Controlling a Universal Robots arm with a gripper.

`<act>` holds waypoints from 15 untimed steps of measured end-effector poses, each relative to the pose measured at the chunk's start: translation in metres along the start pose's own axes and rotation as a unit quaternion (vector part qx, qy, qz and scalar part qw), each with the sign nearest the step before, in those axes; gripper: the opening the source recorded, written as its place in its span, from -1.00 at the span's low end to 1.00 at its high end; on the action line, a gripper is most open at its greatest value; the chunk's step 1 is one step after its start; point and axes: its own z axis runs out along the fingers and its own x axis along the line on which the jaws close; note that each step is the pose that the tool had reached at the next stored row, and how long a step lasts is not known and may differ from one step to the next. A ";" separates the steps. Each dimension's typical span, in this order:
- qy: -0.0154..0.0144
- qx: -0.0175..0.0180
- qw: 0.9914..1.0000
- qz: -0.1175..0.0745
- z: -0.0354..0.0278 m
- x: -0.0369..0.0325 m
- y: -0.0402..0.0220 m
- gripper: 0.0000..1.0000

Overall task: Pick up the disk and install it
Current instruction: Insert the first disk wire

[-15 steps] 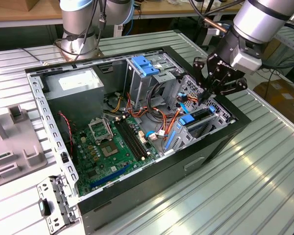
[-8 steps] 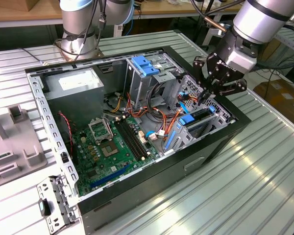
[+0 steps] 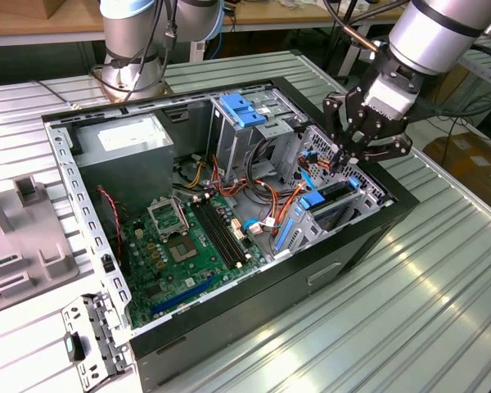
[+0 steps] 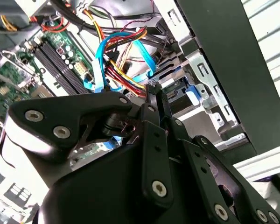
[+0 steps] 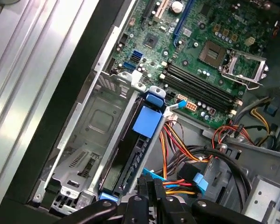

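Down in the drive cage at the front corner of the open computer case, the disk sits on edge in its slot, dark body with blue plastic rails and a blue tab at the end facing the motherboard. From the exterior view it shows as a dark slab with blue trim inside the cage, near the exterior view's right end of the case. The gripper hangs right over that end of the cage, fingers pointing down beside the disk, at the wires next to its end; in the first wrist view the fingertips look close together just to the right of the disk's end, by the cable connectors. Cannot tell if they touch it or pinch anything. In the second wrist view the black finger links look drawn together too, with the bundle of cables beyond them.

Next slot in the cage, the one toward the case wall, is bare metal. Red, orange and yellow wires run just beside the disk on its other side. Motherboard lies flat in the case floor, with memory slots and the processor socket. Grey power supply stands in the far corner at the exterior view's left. Blue latch sits on top of the upper metal bay. Case rests on a ribbed metal table.
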 end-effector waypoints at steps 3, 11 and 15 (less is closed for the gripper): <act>0.000 0.003 0.999 0.037 0.0005 0.0000 0.0000 -0.67; -0.001 0.010 0.993 0.115 0.0016 0.0002 0.0000 -0.67; -0.002 0.013 0.989 0.146 0.0021 0.0002 0.0000 -0.67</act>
